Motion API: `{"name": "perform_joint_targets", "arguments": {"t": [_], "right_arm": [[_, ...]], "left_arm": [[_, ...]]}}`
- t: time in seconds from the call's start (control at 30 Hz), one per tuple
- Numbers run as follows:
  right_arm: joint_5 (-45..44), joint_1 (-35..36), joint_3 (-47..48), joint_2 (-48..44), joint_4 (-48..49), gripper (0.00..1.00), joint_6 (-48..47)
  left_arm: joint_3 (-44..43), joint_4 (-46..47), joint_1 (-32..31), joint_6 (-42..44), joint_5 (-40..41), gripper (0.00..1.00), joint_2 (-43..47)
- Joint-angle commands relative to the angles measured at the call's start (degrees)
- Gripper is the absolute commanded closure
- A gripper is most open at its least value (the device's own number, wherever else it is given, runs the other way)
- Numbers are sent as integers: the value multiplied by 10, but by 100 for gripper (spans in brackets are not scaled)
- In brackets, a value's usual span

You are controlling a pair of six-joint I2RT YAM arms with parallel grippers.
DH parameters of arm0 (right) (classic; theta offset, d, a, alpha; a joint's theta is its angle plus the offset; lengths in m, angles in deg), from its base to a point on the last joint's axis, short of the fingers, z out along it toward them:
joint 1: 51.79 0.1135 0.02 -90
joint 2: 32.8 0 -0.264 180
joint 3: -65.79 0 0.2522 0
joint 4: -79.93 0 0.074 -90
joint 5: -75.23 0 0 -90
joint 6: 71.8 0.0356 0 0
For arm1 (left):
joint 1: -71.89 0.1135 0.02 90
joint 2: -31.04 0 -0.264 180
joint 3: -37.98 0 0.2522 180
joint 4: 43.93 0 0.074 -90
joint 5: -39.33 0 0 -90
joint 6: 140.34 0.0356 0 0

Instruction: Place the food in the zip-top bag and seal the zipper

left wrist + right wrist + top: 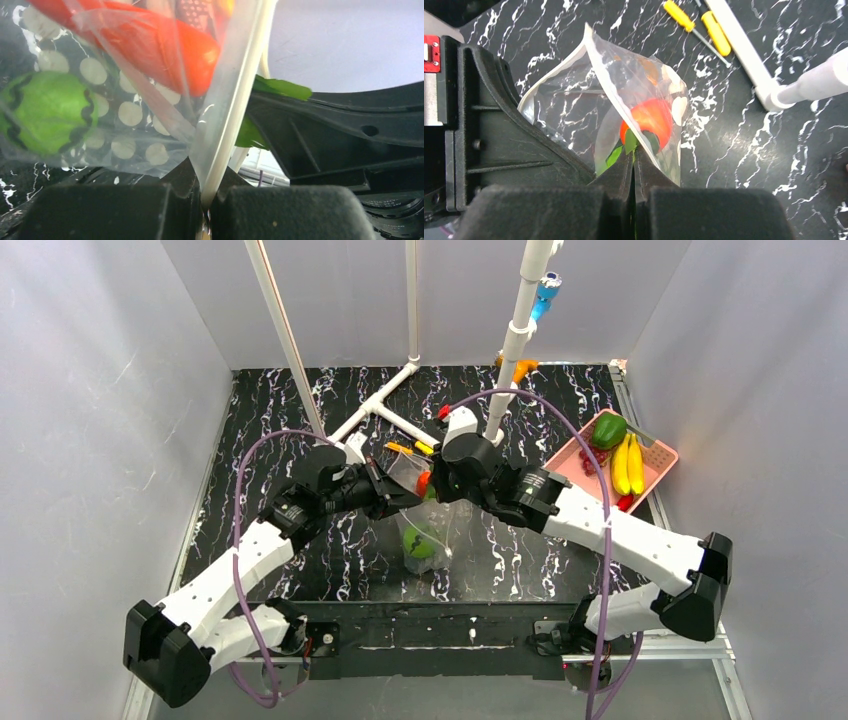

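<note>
Reaching inward, left end effector (206, 200) pinches zip-top bag (140, 117), right end effector (633, 176) pepper (651, 117).

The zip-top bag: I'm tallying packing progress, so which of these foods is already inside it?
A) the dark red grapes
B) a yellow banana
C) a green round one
C: the left wrist view shows a green round fruit behind the dotted plastic of the zip-top bag, while the bananas and grapes lie in the pink basket.
</note>
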Motion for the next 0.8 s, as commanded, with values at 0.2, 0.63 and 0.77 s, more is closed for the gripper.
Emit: {"name": "perform_joint_targets", "arguments": {"t": [0.2, 0.63, 0.77], "right_arm": [[-43, -2, 31, -8, 77, 99, -57], [59, -2, -102, 38, 231, 99, -74], [88, -2, -129, 34, 210, 99, -69]], "left_arm": [[73, 16, 7, -148, 119, 100, 81], [143, 1, 17, -199, 167, 100, 152], [121, -57, 17, -171, 193, 100, 173]]}}
